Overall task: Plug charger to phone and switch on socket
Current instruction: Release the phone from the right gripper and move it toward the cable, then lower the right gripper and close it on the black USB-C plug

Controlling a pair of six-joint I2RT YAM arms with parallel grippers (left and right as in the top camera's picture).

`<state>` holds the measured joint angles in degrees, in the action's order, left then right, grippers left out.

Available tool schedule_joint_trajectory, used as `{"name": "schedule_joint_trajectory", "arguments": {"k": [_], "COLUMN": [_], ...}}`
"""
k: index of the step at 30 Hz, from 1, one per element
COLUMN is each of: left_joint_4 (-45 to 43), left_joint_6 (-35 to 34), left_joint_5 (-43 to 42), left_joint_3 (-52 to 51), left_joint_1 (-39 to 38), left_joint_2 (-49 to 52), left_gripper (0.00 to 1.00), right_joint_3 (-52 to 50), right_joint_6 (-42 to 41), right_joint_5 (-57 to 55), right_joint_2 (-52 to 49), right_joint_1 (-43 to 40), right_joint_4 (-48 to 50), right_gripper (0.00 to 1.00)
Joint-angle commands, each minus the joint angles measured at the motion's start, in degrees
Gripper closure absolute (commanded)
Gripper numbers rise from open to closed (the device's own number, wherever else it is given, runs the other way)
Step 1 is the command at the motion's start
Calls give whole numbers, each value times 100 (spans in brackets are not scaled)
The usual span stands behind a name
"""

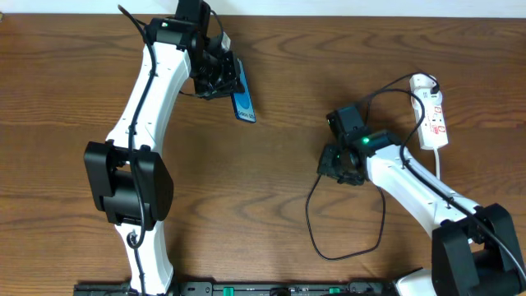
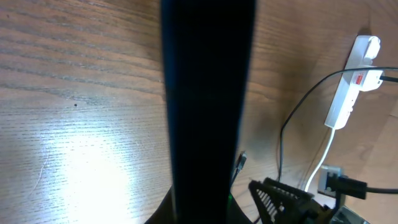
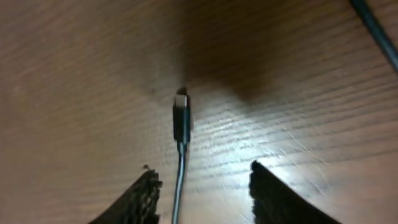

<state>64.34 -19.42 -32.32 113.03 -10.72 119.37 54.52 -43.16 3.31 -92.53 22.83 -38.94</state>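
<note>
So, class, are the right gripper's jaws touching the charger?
Apart. The right wrist view shows the charger lying between the right gripper's jaws, bare table either side.

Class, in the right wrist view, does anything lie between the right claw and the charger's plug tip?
Nothing visible does: the charger plug tip lies just ahead of the right claw, its cable running between the fingers.

Charger (image 3: 181,121) on table (image 1: 271,189) between phone (image 1: 243,100) at left and socket (image 1: 433,115) at right
</note>
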Motion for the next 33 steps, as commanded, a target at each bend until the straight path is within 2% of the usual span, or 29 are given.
{"name": "schedule_joint_trajectory", "arguments": {"k": [1,20,25,28,33], "left_joint_4": [15,9,9,9,-13], "left_joint_6": [98,98,96,96,96], "left_joint_5": [2,4,2,2,2], "left_joint_3": [52,52,52,52,52], "left_joint_1": [17,17,17,17,17], "left_joint_2": [-63,-63,-63,-63,-63], "left_gripper": [93,93,93,93,93], "right_joint_3": [-236,-476,-476,-476,-476], "right_joint_6": [-256,-780,-782,-780,-782], "right_joint_5": [72,243,245,247,286], "right_joint_2": [37,-549,-549,-549,-549], "right_joint_1": [11,68,68,68,68], "right_joint_4": [219,859,870,896,944], "right_gripper": [56,59,67,75,78]}}
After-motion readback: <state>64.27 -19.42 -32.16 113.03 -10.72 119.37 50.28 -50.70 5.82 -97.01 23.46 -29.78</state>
